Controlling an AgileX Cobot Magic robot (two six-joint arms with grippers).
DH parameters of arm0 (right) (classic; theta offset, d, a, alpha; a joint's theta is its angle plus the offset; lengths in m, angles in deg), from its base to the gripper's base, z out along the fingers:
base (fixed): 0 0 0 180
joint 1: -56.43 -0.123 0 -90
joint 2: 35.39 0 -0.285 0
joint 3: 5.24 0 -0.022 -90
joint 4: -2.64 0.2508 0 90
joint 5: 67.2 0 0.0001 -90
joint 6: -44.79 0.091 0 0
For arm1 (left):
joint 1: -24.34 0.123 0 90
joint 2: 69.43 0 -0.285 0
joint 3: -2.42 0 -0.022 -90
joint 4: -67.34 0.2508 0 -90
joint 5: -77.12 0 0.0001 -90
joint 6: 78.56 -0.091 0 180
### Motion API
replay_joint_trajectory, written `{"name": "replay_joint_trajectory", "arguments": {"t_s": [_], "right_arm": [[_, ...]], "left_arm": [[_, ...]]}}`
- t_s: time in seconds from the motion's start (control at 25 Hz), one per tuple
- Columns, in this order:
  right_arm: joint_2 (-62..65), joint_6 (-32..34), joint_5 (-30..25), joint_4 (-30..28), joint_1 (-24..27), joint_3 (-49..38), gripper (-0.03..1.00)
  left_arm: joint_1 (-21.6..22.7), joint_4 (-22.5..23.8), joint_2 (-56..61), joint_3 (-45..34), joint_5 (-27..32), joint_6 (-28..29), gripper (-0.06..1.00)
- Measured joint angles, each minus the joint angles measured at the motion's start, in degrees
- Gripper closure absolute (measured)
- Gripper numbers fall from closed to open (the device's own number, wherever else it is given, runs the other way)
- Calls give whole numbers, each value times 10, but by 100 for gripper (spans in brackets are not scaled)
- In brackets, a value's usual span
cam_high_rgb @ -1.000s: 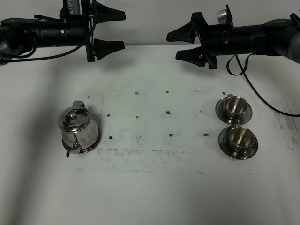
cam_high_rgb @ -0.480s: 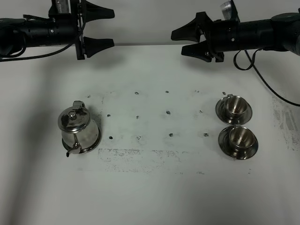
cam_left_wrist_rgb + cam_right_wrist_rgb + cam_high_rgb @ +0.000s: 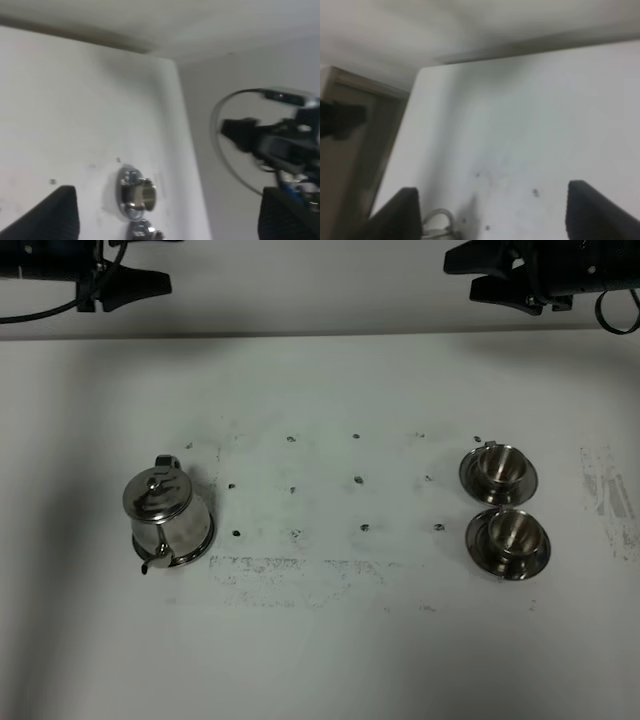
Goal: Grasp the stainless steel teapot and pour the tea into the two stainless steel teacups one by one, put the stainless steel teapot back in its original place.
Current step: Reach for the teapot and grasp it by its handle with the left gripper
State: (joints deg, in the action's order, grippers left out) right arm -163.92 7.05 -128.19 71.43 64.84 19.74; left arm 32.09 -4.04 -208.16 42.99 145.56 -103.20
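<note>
Exterior high, teapot (image 3: pixel 168 515): upright near the left edge, not held; handle (image 3: pixel 166 461) apparently on the far side.
Exterior high, cups (image 3: pixel 498 470) (image 3: pixel 508 538): near the right edge, one behind the other.
Exterior high, left gripper (image 3: pixel 150 265), right gripper (image 3: pixel 475 272): above the far corners, well apart from everything.
Left wrist, jaws: spread wide, empty.
Right wrist, jaws: spread wide, empty.
Step, judged: job over, teapot back in its place. Keep drawing both arms back, leave the teapot standing.

Left hand (image 3: pixel 150 262) and right hand (image 3: pixel 462 272) drew back.
</note>
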Motion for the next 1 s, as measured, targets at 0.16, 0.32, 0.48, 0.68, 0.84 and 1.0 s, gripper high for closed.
{"name": "replay_joint_trajectory", "arguments": {"t_s": [0.16,0.32,0.48,0.68,0.84,1.0], "right_arm": [[57,14,-2,-71,5,0,38],[116,37,-8,-143,7,0,38],[172,64,-20,-213,7,0,38],[238,110,-59,-312,7,-3,39],[301,143,-83,-397,7,-38,42],[394,172,-85,-470,7,-118,44]], "left_arm": [[6,57,57,0,0,1,25],[9,112,116,0,0,7,25],[9,168,161,0,1,16,25],[9,248,211,0,1,33,25],[9,281,237,0,1,37,25],[9,309,254,0,1,43,25]]}}
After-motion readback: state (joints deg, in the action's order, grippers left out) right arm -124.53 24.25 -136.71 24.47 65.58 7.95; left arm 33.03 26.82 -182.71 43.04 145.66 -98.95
